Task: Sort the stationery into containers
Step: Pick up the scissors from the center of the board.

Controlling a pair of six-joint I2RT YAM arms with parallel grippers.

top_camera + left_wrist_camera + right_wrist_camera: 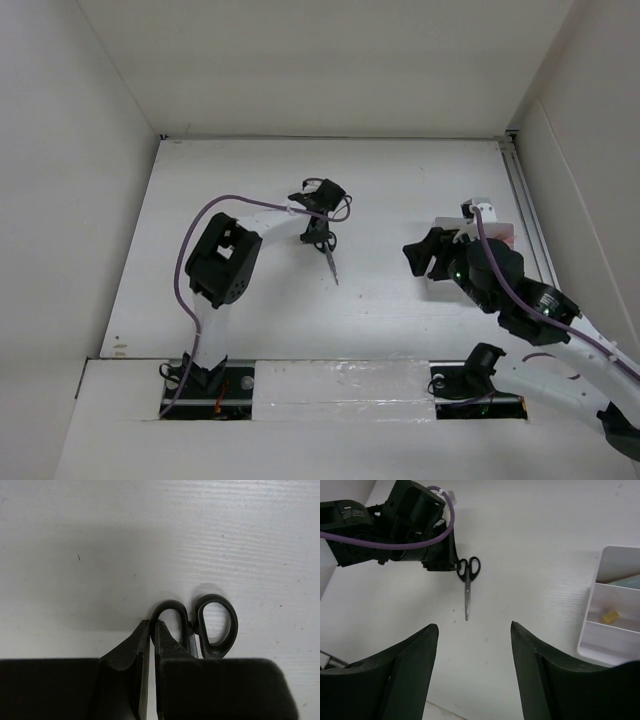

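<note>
1. The left arm (225,262) reaches from its base at the near edge out over the middle of the bench (400,170). Its blocky elbow is raised and its wrist is bent down toward the surface.
2. The left jaws are closed. The two black fingers (125,665) lie side by side with only a thin slit between them, their tips low at the bench.
3. Those tips sit at the left rim of one handle loop of the scissors (467,592). Whether the rim is pinched between them cannot be told.
4. The scissors lie flat near the middle of the bench with the blades together. The point faces the near edge and the handles are under the left wrist.
5. The handles are two smooth, glossy black oval loops. The blades are slim grey metal tapering to a point.
6. The right arm (505,285) curls in from the right side and partly covers the bins in the top view.
7. The right jaws stand wide. Their broad matte-black fingers (405,675) are well apart with nothing between them, above bare bench beside the bins.
8. The bins (592,605) are translucent-white plastic with thin straight walls and a rounded corner. A small yellow eraser (610,616) lies in the middle compartment.
9. The bench is white with a fine ridged grain. A smooth purple cable (395,539) runs along the left arm.
</note>
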